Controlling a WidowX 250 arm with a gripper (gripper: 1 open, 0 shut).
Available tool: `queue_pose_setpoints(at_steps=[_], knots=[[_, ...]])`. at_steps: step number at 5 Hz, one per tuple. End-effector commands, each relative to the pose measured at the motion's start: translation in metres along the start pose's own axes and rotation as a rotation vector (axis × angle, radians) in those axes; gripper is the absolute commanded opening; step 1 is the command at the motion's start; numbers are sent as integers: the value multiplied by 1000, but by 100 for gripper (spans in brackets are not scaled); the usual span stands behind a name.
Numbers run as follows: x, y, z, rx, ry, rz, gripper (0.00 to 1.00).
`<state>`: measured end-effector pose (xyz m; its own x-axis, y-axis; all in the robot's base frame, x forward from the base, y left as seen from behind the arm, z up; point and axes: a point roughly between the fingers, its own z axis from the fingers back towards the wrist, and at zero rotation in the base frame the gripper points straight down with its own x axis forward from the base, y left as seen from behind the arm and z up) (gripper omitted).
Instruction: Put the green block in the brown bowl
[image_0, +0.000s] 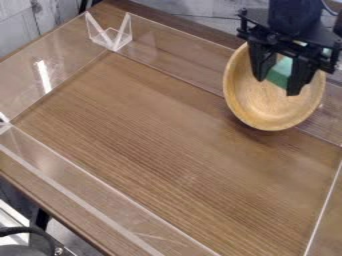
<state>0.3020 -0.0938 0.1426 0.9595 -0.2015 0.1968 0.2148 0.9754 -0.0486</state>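
Observation:
The light-brown wooden bowl (271, 100) sits at the right side of the table, tilted a little toward me. Directly over its upper part hangs my black gripper (283, 74), shut on the small green block (281, 70), which shows between the two dark fingers. The block is held above the bowl's inside, and I cannot tell whether it touches the wood. The arm rises out of the top of the frame.
A clear plastic wall (47, 60) rings the wooden tabletop (160, 140). A small clear folded stand (110, 32) sits at the far left corner. The bowl lies close to the far wall.

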Motion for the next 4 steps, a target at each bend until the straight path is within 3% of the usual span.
queue_pose_setpoints(at_steps=[1,4], knots=[[7,2,7,-4,-43,6,0],[11,6,-2,-10,-47,13,0]])
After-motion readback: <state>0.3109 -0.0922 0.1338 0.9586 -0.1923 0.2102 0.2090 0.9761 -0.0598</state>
